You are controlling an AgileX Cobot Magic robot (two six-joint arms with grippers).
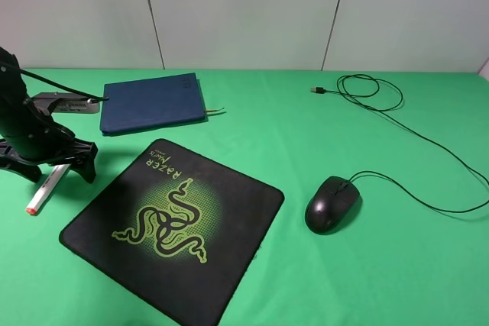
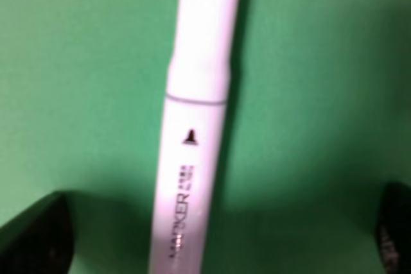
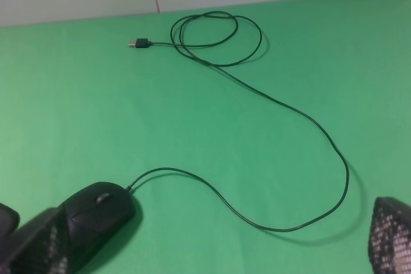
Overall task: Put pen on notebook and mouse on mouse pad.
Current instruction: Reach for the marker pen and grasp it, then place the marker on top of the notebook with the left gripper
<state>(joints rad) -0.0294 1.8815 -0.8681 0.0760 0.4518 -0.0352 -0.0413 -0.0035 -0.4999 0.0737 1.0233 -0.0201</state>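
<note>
The white pen (image 1: 47, 186) with its red tip lies on the green table, left of the mouse pad (image 1: 172, 227). My left gripper (image 1: 57, 172) is lowered over the pen and open, one finger on either side. In the left wrist view the pen (image 2: 192, 126) runs between the fingers (image 2: 38, 239) with green gaps on both sides. The navy notebook (image 1: 153, 102) lies closed behind them. The black mouse (image 1: 332, 204) sits on the cloth right of the pad. My right gripper (image 3: 212, 248) is open wide, and the mouse (image 3: 96, 213) sits well ahead of its fingers (image 3: 35, 251).
The mouse's thin black cable (image 1: 428, 150) trails back and right across the table in a loop, ending in a USB plug (image 1: 315, 90). A ribbon bookmark (image 1: 215, 112) sticks out of the notebook. A grey wall stands behind the table.
</note>
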